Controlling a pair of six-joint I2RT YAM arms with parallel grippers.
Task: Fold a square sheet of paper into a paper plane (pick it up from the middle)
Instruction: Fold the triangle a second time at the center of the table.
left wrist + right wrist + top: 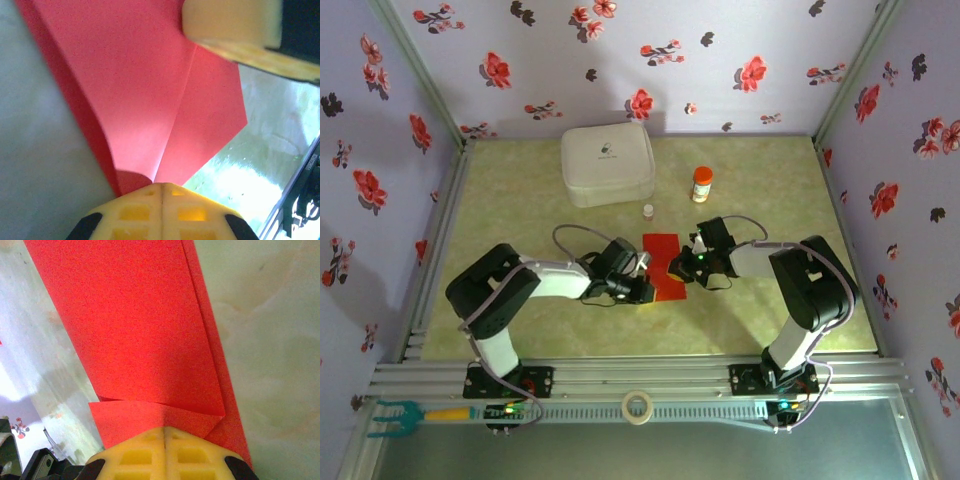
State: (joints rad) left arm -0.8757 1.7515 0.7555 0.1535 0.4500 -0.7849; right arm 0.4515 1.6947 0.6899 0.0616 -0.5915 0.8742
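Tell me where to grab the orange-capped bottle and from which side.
Grip the orange-capped bottle around its body below the cap, fingers level, probably coming from the near right with the right gripper, now shut on the red paper. It stands upright, apart from the rest; the small vial stands to its left.

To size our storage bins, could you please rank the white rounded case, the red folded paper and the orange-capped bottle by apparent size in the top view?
Largest: white rounded case.
Then: red folded paper, judged by its visible part.
Smallest: orange-capped bottle.
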